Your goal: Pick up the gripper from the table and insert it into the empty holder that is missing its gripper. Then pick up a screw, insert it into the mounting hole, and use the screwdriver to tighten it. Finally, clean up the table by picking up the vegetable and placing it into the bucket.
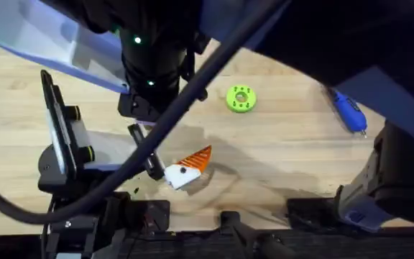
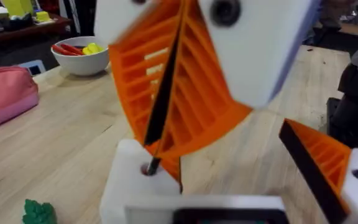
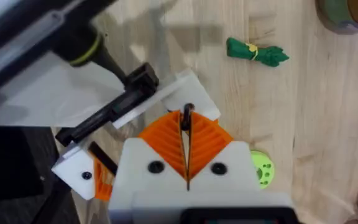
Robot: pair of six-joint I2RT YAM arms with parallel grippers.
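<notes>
We see the right claw (image 3: 187,163) closed on a thin black screw (image 3: 187,118), held over the white holder (image 3: 194,93). We cannot tell the left claw's state. The vegetable (image 3: 255,52) lies on the tabletop (image 1: 286,144), the screwdriver (image 1: 348,111) far right.

Overhead: looks steeply down on wooden table (image 1: 286,155), dark arm close beneath lens. Right wrist: near, looking down. Left wrist: low, near-horizontal. All share table.
</notes>
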